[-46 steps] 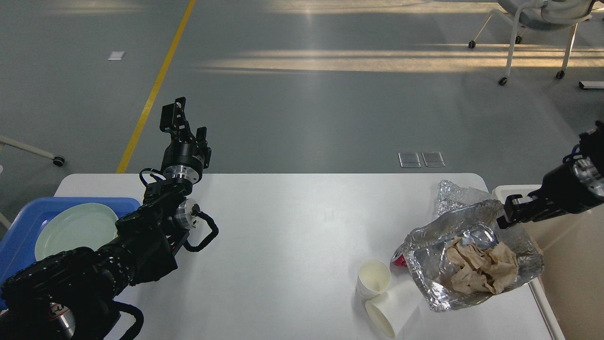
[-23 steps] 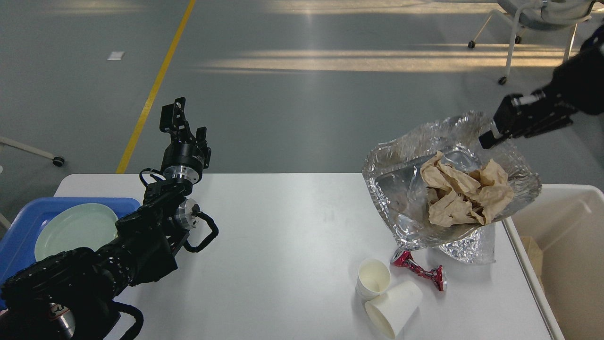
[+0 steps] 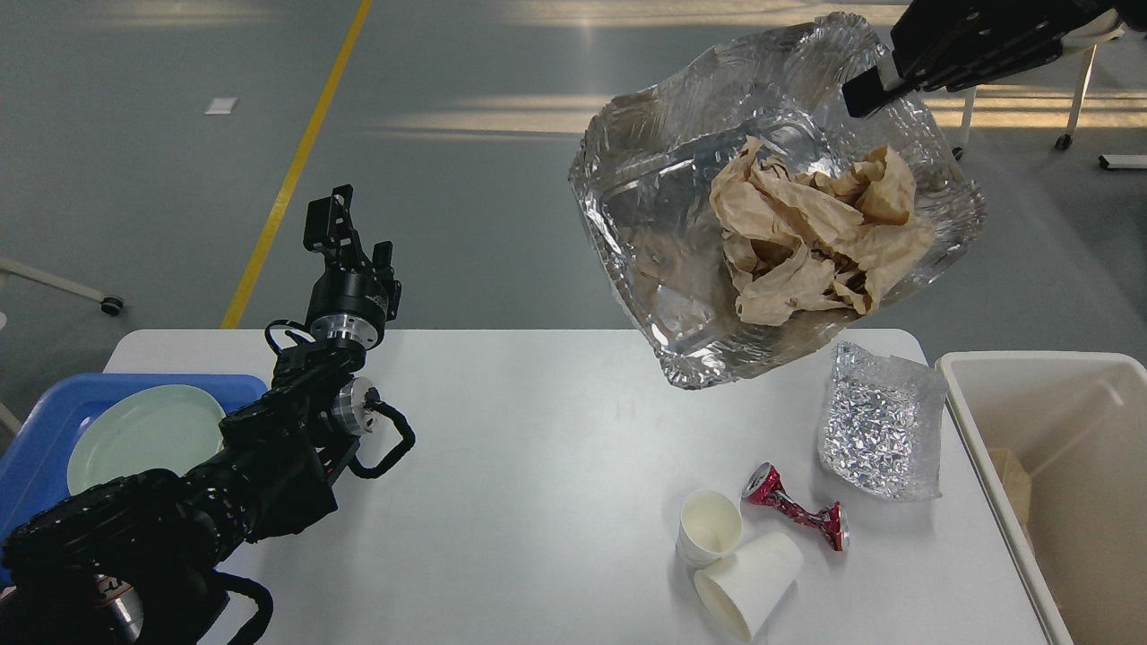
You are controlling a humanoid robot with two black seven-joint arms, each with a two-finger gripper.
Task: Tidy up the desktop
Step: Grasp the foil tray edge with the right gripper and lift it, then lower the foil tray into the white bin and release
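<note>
Pinching a foil tray [image 3: 681, 242] aloft, right fingers [image 3: 865, 90], left fingers [image 3: 345, 224] spread, white desktop [image 3: 538, 466], grey floor [image 3: 134, 197].

Cups [image 3: 726, 560] left of can [image 3: 796, 509] (bin [image 3: 1039, 367] rightmost)

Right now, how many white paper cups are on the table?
2. One white paper cup stands upright near the desktop's front right; the other cup lies on its side just in front, touching it. The upright one may be a stack, so more could be hidden.
</note>
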